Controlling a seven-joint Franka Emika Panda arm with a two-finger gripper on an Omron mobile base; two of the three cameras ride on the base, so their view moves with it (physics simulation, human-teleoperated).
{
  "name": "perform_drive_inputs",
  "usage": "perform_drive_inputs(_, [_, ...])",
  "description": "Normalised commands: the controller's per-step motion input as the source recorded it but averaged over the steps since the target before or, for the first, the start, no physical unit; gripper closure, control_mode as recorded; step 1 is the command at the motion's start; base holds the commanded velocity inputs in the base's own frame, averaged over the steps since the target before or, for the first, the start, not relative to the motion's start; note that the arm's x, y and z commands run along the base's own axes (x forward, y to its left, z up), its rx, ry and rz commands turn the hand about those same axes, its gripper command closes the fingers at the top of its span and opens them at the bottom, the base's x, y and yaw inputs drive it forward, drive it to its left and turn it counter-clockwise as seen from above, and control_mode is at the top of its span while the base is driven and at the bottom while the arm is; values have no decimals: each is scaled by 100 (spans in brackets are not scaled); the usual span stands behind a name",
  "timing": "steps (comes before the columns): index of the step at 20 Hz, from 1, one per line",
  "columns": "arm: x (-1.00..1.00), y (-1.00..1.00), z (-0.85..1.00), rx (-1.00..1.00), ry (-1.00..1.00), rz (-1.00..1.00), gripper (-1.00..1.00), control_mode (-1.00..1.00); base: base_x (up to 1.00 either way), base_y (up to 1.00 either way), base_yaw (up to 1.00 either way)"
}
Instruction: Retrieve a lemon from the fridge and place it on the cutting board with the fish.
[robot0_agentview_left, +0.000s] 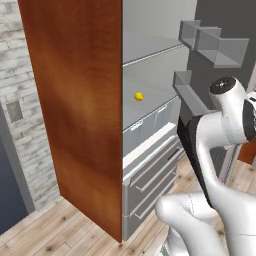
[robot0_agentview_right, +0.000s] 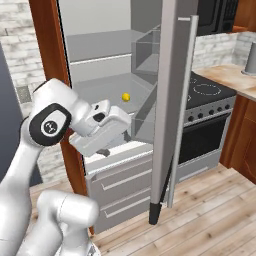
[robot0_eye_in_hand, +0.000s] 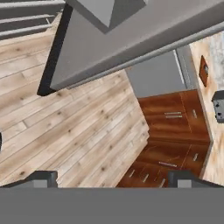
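One small bright-yellow round lemon (robot0_agentview_left: 139, 96) is sitting alone on a pale grey middle shelf inside the tall grey steel-look fridge (robot0_agentview_left: 150, 125), whose door (robot0_agentview_right: 172, 100) is standing open. White arm's two-finger gripper (robot0_agentview_right: 105, 150) is hanging in front of the fridge's lower part, jaws spread wide, holding nothing. Key relation: lemon is lying above and deeper in than the jaws, well apart, and the hand is pointing down toward the plank floor (robot0_eye_in_hand: 65, 131), not at the shelf, so it is needing a lift and re-aim into the opening. Lemon is roundish, so no long axis to align with. Right base view is giving the hand-to-lemon offset and the black stove (robot0_agentview_right: 205, 107) beyond the door; hand view is giving the door's underside, floor and reddish-brown cabinets (robot0_eye_in_hand: 175, 131).
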Motion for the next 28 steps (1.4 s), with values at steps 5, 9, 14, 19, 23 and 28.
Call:
perform_drive_inputs(5, [33,75,-59,-22,-2,13,-100,-100,0,0,0])
perform_drive_inputs(9, [99,88,-6,-12,16,23,-100,-100,0,0,0])
perform_drive_inputs(14, [86,37,4,-12,8,0,-100,-100,0,0,0])
perform_drive_inputs(19, [100,-56,0,-1,21,0,-100,-100,0,0,0])
perform_drive_inputs(23, [96,-29,1,0,1,7,-100,-100,0,0,0])
perform_drive_inputs(28, [77,0,0,0,0,0,-100,-100,0,0,0])
